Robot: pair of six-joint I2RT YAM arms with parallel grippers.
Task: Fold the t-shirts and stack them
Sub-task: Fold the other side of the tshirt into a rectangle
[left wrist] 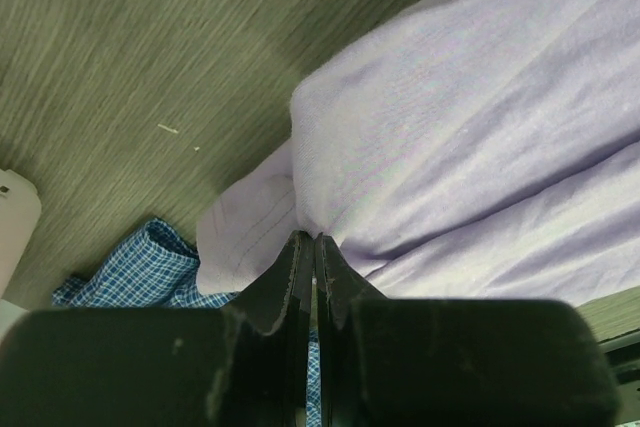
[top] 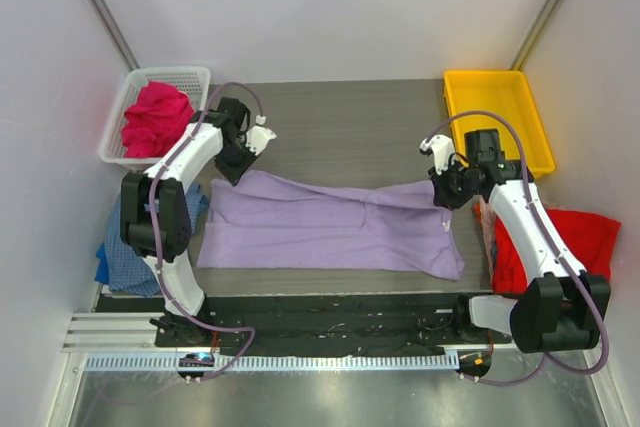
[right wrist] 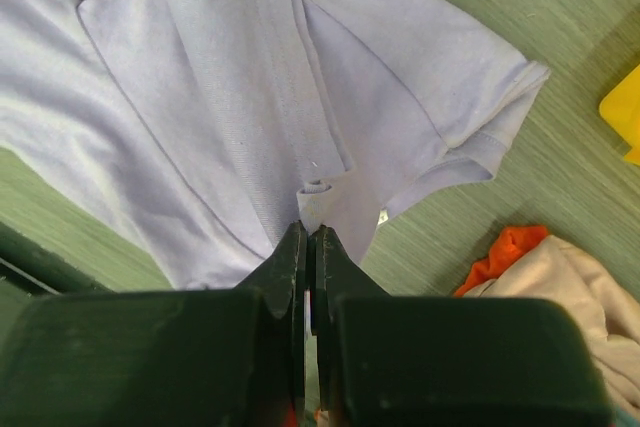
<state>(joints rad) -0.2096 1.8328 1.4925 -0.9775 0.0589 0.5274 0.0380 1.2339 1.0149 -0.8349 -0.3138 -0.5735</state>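
Observation:
The lavender t-shirt (top: 330, 227) lies stretched across the table between both arms. My left gripper (top: 236, 165) is shut on its far-left corner; in the left wrist view the cloth (left wrist: 460, 127) bunches into the closed tips of that gripper (left wrist: 308, 239). My right gripper (top: 443, 197) is shut on its far-right edge, and in the right wrist view the shirt (right wrist: 230, 97) is pinched at the gripper (right wrist: 307, 229). A red t-shirt (top: 560, 242) lies at the right, a magenta-pink one (top: 155, 119) fills the basket, and a blue checked one (top: 125, 262) lies at the left.
The white mesh basket (top: 195, 75) stands at the far left and the yellow tray (top: 497, 112) at the far right. White walls close in both sides. A black rail (top: 330, 309) runs along the near edge.

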